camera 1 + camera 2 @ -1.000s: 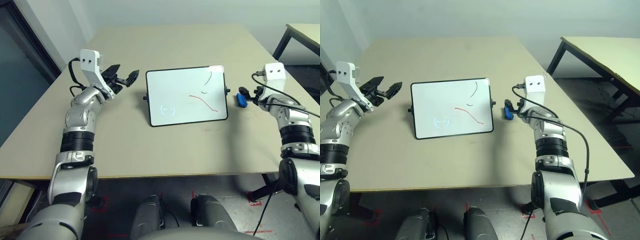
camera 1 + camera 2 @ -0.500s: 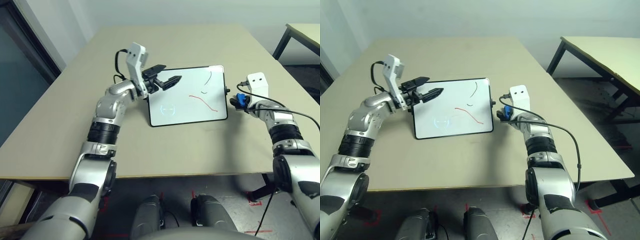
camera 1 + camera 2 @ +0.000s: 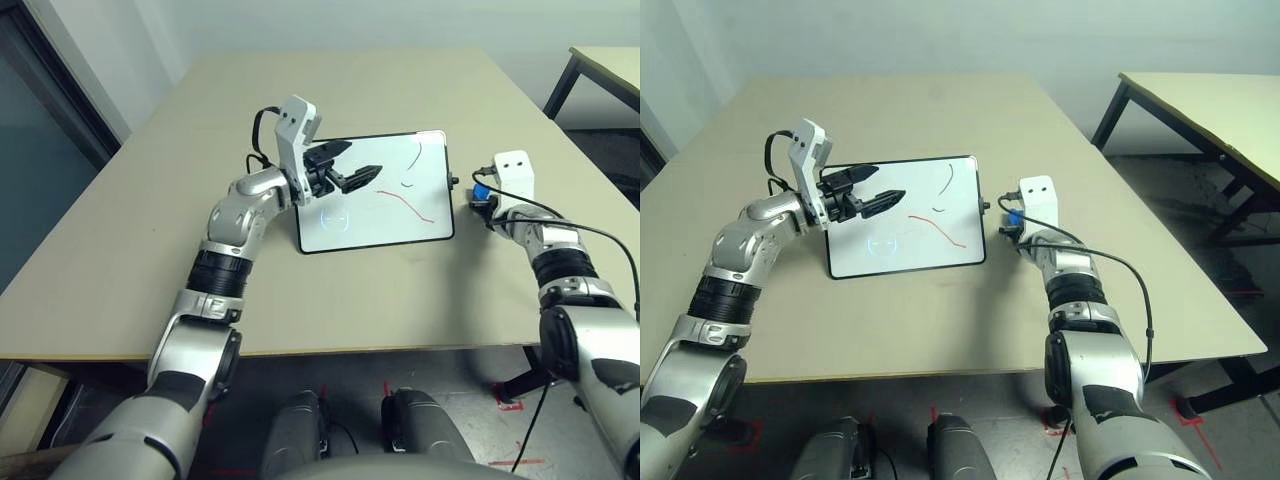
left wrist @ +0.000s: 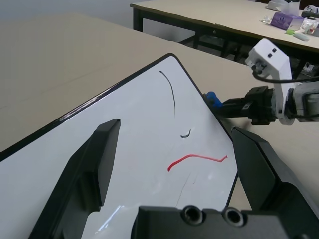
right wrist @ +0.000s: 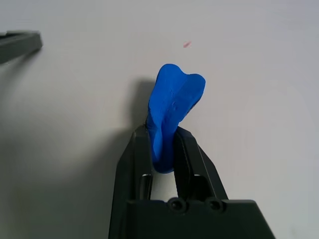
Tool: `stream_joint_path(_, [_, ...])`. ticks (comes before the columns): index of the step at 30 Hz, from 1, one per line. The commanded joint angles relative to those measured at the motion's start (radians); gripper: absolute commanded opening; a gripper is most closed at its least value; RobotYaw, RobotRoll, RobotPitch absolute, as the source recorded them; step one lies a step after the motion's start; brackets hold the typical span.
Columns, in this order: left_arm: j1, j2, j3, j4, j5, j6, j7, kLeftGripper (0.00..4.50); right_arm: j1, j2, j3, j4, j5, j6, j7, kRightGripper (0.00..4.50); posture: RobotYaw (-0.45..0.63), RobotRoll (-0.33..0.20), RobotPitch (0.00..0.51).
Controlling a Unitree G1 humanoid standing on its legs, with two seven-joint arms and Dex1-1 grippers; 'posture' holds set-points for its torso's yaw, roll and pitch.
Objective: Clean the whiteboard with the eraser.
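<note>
Matte tan table (image 3: 330, 300): right gripper (image 5: 162, 149) pinches soft blue eraser (image 5: 173, 107); left gripper (image 3: 350, 170) spread over glossy whiteboard (image 3: 400, 215).

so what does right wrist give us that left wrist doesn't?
Right wrist: the right tool is shut on the squeezed blue eraser, just above bare tabletop. Left wrist: the left tool is open over the whiteboard, with its black strokes and red line unerased. Both: the eraser. Left wrist only: a corner of the whiteboard's black frame.
</note>
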Motion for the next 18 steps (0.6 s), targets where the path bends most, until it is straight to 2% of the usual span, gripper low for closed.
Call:
stream_joint_path(1, [0.007,0.010,-0.004,-0.016,0.008,0.020,-0.004,4.50,-0.038,-0.021,-0.002,-0.160,0.020,0.061,0.023,0.59,-0.10,0.000,0.002])
stream_joint_path(6, [-0.007,0.017,-0.016,-0.005,0.014,0.027,-0.020,4.50,-0.087,0.012,0.042,-0.409,0.093,0.300,0.116,0.59,-0.12,0.000,0.004])
stream_joint_path(11, [-0.020,0.019,-0.016,0.002,0.017,0.034,-0.028,4.50,-0.079,0.070,0.092,-0.592,0.137,0.483,0.150,0.58,-0.12,0.000,0.007])
stream_joint_path(18, [-0.013,0.024,-0.014,-0.028,0.008,0.066,-0.027,4.50,-0.059,0.143,0.119,-0.581,0.138,0.506,0.149,0.57,-0.10,0.000,0.018])
